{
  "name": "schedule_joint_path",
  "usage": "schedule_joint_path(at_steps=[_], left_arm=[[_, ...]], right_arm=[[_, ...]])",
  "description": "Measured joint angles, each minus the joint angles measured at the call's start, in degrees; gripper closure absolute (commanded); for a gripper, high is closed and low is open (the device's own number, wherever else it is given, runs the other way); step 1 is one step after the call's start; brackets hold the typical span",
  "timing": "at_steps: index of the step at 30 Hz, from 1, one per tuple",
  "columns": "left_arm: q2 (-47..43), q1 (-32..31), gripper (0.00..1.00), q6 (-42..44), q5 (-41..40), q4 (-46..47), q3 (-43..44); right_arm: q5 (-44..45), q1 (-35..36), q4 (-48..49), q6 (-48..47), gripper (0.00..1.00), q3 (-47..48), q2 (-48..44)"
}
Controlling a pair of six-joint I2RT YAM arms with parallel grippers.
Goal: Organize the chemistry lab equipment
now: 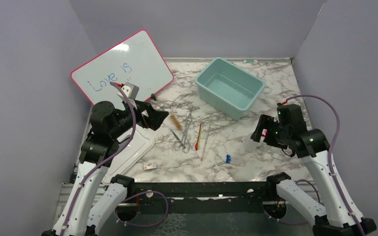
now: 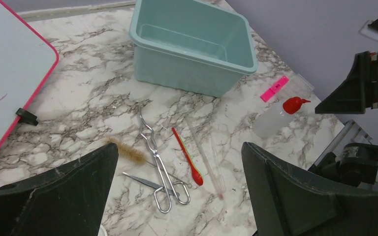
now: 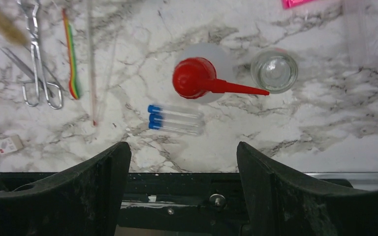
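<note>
The hand tools lie together mid-table: a brown-bristle brush [image 2: 128, 151], metal scissor-like forceps [image 2: 156, 156] lying over tweezers [image 2: 140, 180], a thin red spoon-ended stick [image 2: 188, 158] and a clear rod [image 2: 207, 158]. They also show in the top view, forceps [image 1: 184, 132] beside the stick [image 1: 198, 137]. My left gripper [image 1: 160, 118] is open and empty, above and left of them. The clear squeeze bottle [image 3: 199, 78] with a red nozzle cap stands upright near the right. My right gripper [image 1: 262, 129] is open and empty, hovering over the bottle.
An empty teal bin [image 1: 230, 87] stands at the back. The pink-framed whiteboard [image 1: 123, 66] leans at the back left. A small glass jar [image 3: 274, 70] and blue-capped vials [image 3: 174, 119] lie by the bottle. A white tray [image 1: 133, 147] lies at the front left.
</note>
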Motion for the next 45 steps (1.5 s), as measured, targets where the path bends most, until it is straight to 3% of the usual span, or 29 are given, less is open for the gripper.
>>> schedule_joint_path(at_steps=[4,11,17,25,37,39,43,45], left_arm=[[-0.15,0.00,0.01,-0.59,0.04,0.98,-1.25],[-0.13,0.00,0.01,-0.90,0.00,2.08,-1.68],[-0.02,0.00,0.01,-1.36,-0.31,2.93,-2.34],[1.14,0.00,0.01,-1.73,-0.63,3.15,-2.43],[1.14,0.00,0.01,-1.70,-1.64,3.67,-3.30],[1.11,0.00,0.01,-1.68,-1.97,3.69,-3.50],[1.14,0.00,0.01,-1.68,-2.38,3.69,-3.63],[1.14,0.00,0.01,-1.68,-2.58,3.69,-3.65]], right_arm=[[0.26,0.02,0.26,1.95,0.18,-5.49,1.11],[1.97,0.02,2.93,5.81,0.31,-6.27,1.14],[2.25,0.02,7.52,10.25,0.26,-11.82,1.60],[4.35,0.02,13.20,11.63,0.26,-13.03,5.05],[7.63,0.02,17.59,8.98,0.54,-12.61,10.45],[7.76,0.02,17.77,8.17,0.53,-12.26,10.78],[7.85,0.02,17.90,6.93,0.42,-12.07,11.08],[7.89,0.02,17.88,6.25,0.46,-12.04,11.41]])
